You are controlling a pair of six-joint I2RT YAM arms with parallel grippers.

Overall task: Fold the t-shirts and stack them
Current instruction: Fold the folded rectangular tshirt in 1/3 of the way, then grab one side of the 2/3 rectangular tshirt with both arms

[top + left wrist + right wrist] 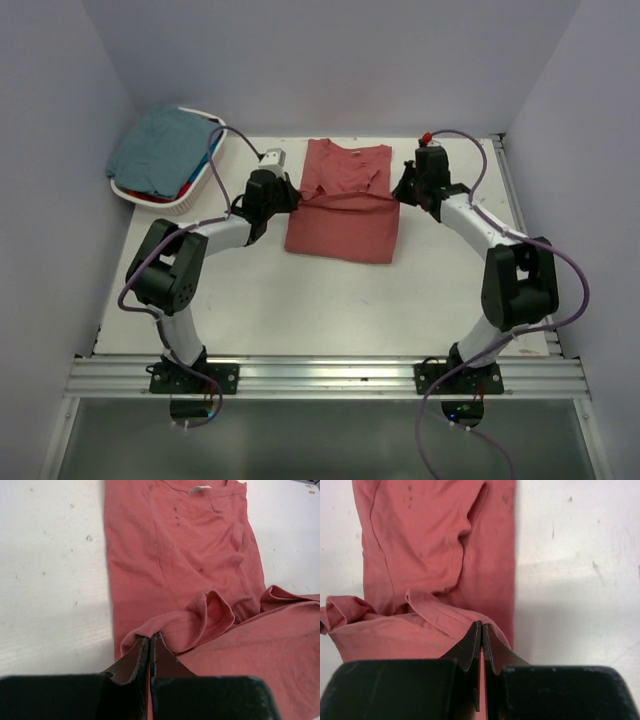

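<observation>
The brick-red t-shirt (340,225) lies in the upper middle of my top view, flat on the white table (300,310). Its long axis runs up and down the frame. The collar (200,487) is at the upper end, pointing away from the arm bases.

About halfway along the shirt, a stitched hem edge (200,627) crosses it from side to side. It is raised off the layer beneath and sags a little in the middle.

The left gripper (150,642) is at the left end of that edge, its fingers pressed together with the hem pinched between them. The right gripper (481,630) is at the right end, likewise clamped tight on a fold of the same cloth. From above, the two wrists face each other across the shirt at its mid-height.

Further out, in the upper left of the top view, the white basket (190,207) sits at the table's far corner, apart from the red shirt. A teal t-shirt (160,148) is heaped on top of it. Bits of red and blue cloth (183,186) show under the teal near the rim.
</observation>
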